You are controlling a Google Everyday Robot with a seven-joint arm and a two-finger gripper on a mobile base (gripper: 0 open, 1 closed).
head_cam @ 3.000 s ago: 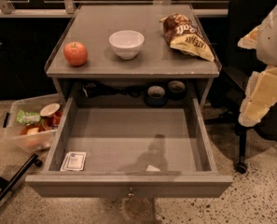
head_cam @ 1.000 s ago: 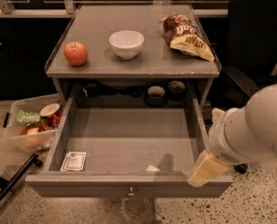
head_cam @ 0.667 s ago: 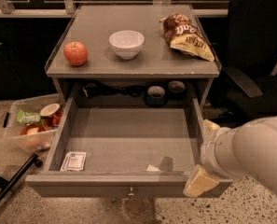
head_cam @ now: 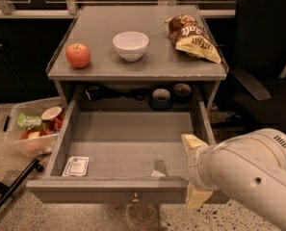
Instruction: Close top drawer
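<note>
The top drawer (head_cam: pixel 84 190) is pulled all the way out from under the front edge of the counter (head_cam: pixel 152 70). Its flat grey front is well forward of that edge and its small round knob (head_cam: pixel 134 195) is in line with the middle of the edge. The gripper (head_cam: pixel 191 172) is below the counter's front right corner, at the right end of the drawer front. Its two cream fingers are spread wide and hold nothing. One seems to sit just inside the drawer and the other just outside the front, though the wrist hides whether either touches the wood. The drawer looks like a stiff wooden box, wide and deep, with two tape rolls and some dark things at the back. A small card (head_cam: pixel 76 166) lies below the counter's front left corner and a scrap lies further right, so the drawer should be fairly light and hard to damage. No grasp seems needed, and a flat push on the front should send it back. The front is broad, so a push at its right end may skew it in its slides. Pressing nearer the knob would probably run truer. An apple (head_cam: pixel 78 55), a bowl (head_cam: pixel 131 44) and a chip bag (head_cam: pixel 193 37) sit on the counter, from its left edge to its back right corner, clear of the drawer's path.
</note>
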